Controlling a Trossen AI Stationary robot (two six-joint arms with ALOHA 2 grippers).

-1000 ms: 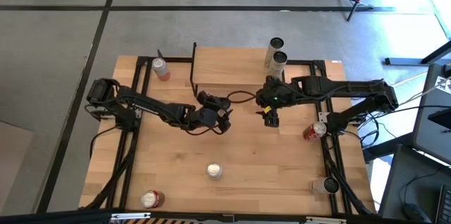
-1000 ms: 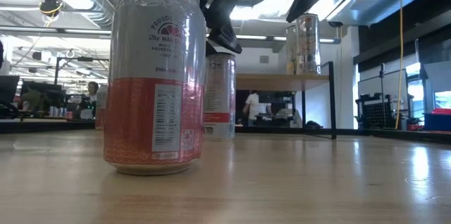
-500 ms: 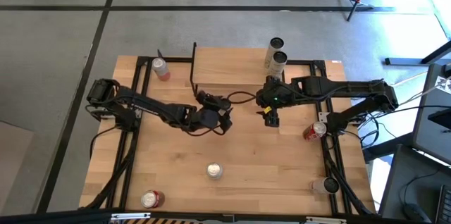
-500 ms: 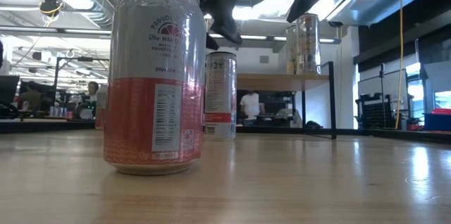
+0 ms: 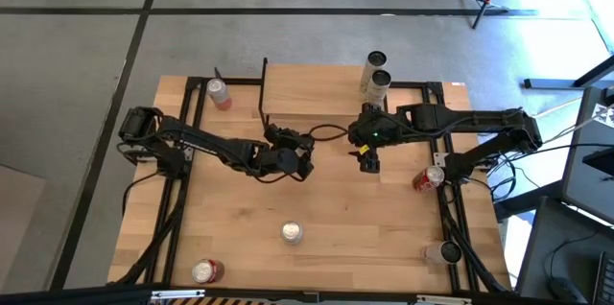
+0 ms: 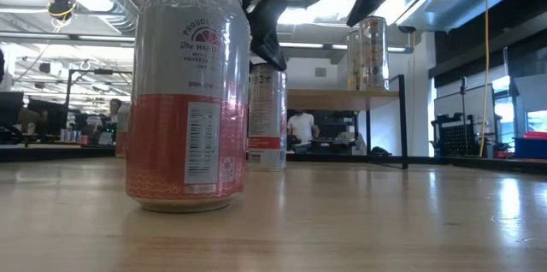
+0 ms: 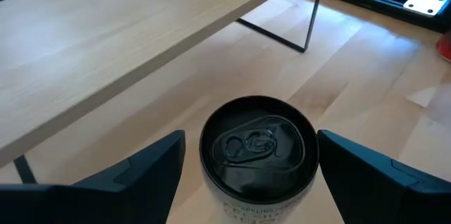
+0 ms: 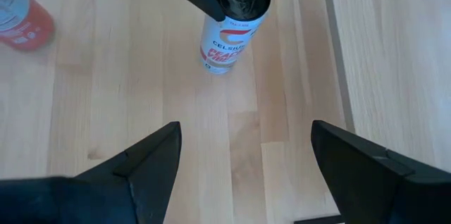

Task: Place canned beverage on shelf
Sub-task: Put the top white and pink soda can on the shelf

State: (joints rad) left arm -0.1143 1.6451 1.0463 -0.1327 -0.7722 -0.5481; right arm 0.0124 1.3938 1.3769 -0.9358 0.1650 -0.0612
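A white can with red lettering (image 7: 258, 155) stands upright on the tabletop in front of the shelf (image 5: 312, 89), a light board on thin black legs. The can also shows in the right wrist view (image 8: 232, 27) and the low view (image 6: 267, 116). My left gripper (image 7: 250, 136) is open above it, one finger on each side of the can's black top; in the high view the left gripper (image 5: 294, 161) hides the can. My right gripper (image 5: 367, 158) hangs open and empty over the table by the shelf's right front corner. Two cans (image 5: 378, 72) stand on the shelf's right end.
Other cans stand on the table: one at the far left (image 5: 220, 94), one near the middle front (image 5: 292, 233), close to the low camera (image 6: 188, 92), one at the front left (image 5: 206, 270), and two on the right (image 5: 428, 178) (image 5: 441, 252).
My left gripper has hardly moved over the white and red can, staying open. The can has not moved.
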